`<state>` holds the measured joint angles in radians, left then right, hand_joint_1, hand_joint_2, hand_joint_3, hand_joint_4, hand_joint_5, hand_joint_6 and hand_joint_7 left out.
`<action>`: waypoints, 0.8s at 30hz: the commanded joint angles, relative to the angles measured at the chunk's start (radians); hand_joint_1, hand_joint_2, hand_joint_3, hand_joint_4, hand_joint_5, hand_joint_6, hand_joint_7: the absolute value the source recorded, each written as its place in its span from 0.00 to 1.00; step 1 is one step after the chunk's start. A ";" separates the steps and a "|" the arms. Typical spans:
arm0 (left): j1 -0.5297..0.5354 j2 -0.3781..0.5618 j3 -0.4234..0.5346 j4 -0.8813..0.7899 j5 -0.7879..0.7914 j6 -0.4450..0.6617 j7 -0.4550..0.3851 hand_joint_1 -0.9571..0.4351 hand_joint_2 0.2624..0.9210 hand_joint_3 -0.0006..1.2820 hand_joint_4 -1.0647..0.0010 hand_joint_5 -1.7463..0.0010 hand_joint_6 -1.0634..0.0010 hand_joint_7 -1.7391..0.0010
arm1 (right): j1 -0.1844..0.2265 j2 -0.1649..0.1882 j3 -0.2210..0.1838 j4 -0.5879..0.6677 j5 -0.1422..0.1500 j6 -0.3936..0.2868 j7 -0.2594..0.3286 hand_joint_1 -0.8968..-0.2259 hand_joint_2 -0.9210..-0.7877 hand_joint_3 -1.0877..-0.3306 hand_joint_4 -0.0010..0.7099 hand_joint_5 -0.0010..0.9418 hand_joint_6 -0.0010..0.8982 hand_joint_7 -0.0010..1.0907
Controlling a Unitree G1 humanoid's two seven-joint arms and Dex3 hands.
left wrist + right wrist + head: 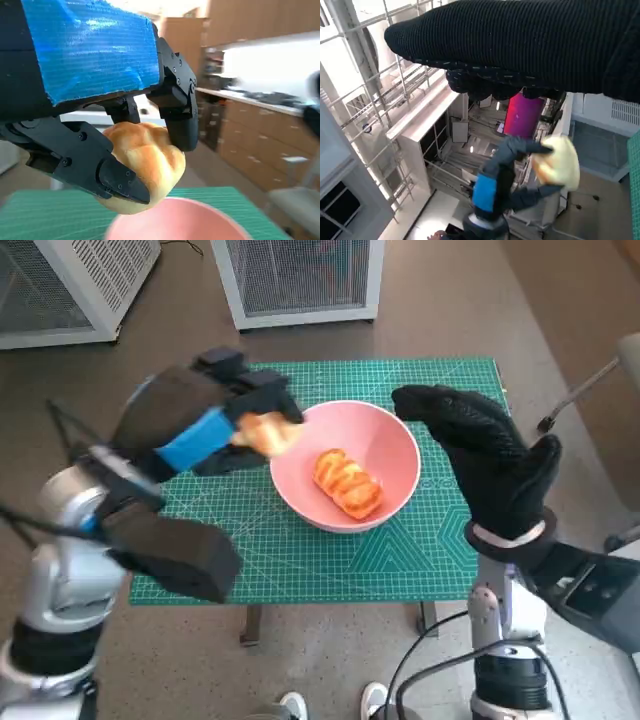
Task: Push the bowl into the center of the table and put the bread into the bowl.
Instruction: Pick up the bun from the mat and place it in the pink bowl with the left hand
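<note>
Left hand carrying a roll at the bowl's rim; right hand idle beside the bowl.

From my station, going left to right: a white mesh-fronted cabinet [70,285] at 10 o'clock off the table, a second one [300,280] at 12. My left hand [205,420] grips a pale bread roll [265,433] between thumb and fingers, raised over the green cutting mat [400,550], at the 9 o'clock rim of the pink bowl [385,445]. The bowl sits near the mat's middle with another glazed bread [348,483] lying inside. At the bowl's 3 o'clock my right hand [490,455] hangs with fingers extended, holding nothing, well above rim height, not touching. Shoe tips [330,704] at 6 o'clock.
</note>
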<state>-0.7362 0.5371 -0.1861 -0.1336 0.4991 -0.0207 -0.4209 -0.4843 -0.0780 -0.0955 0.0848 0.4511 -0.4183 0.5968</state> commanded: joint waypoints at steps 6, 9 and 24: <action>-0.155 -0.097 -0.106 0.272 0.007 -0.119 0.017 0.69 1.00 0.06 0.37 0.29 0.42 0.35 | 0.028 -0.011 -0.006 -0.004 0.002 0.005 0.004 0.79 0.30 0.63 0.47 0.57 0.09 0.89; -0.186 -0.123 -0.124 0.354 0.007 -0.157 0.027 0.69 1.00 0.07 0.36 0.29 0.43 0.35 | 0.033 -0.011 -0.008 -0.006 -0.002 -0.001 0.001 0.80 0.29 0.63 0.47 0.57 0.09 0.89; -0.230 -0.183 -0.187 0.589 0.036 -0.203 0.038 0.69 1.00 0.15 0.53 0.27 0.50 0.22 | 0.053 -0.011 -0.012 -0.022 -0.020 -0.018 -0.023 0.78 0.12 0.70 0.49 0.55 0.11 0.86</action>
<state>-0.9471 0.3658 -0.3614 0.4371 0.5220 -0.2352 -0.3822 -0.4525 -0.0854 -0.1037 0.0627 0.4372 -0.4381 0.5843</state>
